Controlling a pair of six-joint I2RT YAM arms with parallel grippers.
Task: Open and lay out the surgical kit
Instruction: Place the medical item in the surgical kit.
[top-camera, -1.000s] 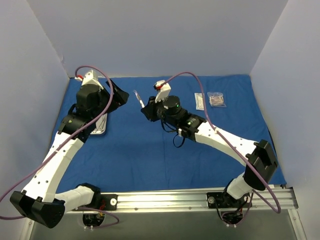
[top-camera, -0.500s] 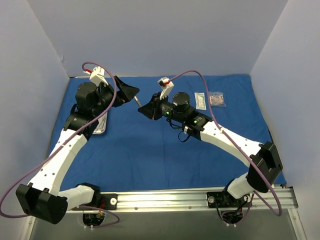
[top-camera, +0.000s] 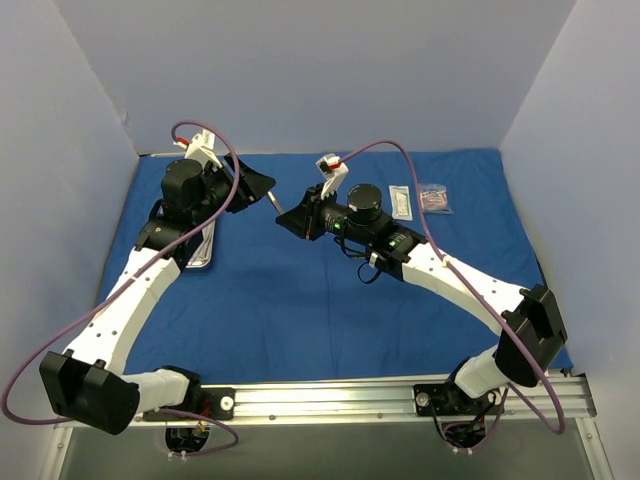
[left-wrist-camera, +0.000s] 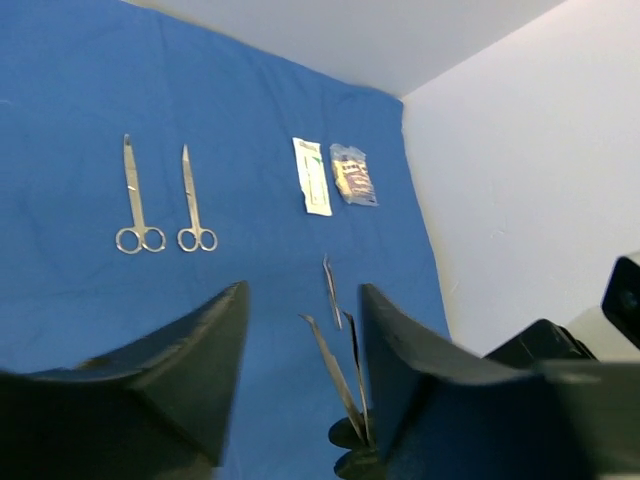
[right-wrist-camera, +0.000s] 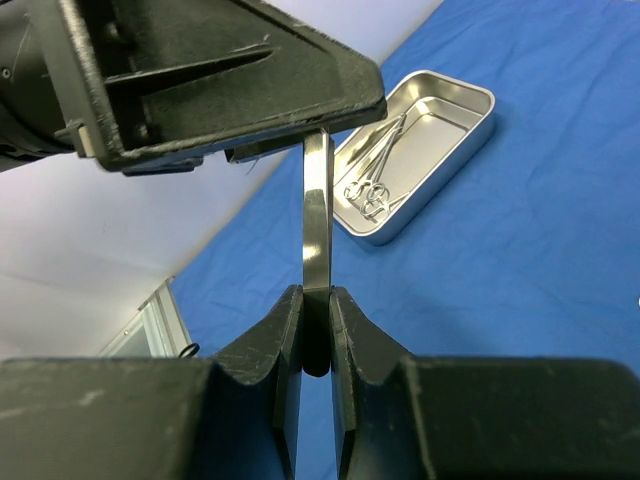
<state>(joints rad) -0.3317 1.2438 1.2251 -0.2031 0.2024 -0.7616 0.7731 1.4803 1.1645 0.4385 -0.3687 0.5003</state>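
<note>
The royal-blue cloth (top-camera: 300, 300) lies spread flat. My right gripper (right-wrist-camera: 315, 300) is shut on thin silver tweezers (right-wrist-camera: 316, 220) and holds them upright above the cloth, tips toward my left gripper (top-camera: 262, 185). My left gripper (left-wrist-camera: 300, 290) is open, and the tweezers (left-wrist-camera: 345, 375) stand between its jaws, near the right one. I see no contact. Two silver pairs of scissors (left-wrist-camera: 130, 195) lie side by side on the cloth. Two small packets (top-camera: 415, 200) lie at the back right. The steel tray (right-wrist-camera: 420, 150) holds clamps (right-wrist-camera: 375, 185).
The tray (top-camera: 200, 250) sits at the left, partly under my left arm. Another thin silver piece (left-wrist-camera: 330, 290) lies on the cloth beyond the held tweezers. Pale walls close in the back and both sides. A metal rail (top-camera: 330, 398) runs along the near edge.
My right gripper has turned and kept the tweezers in nearly the same place. My left gripper has swung right to meet them, jaws open around the tips.
</note>
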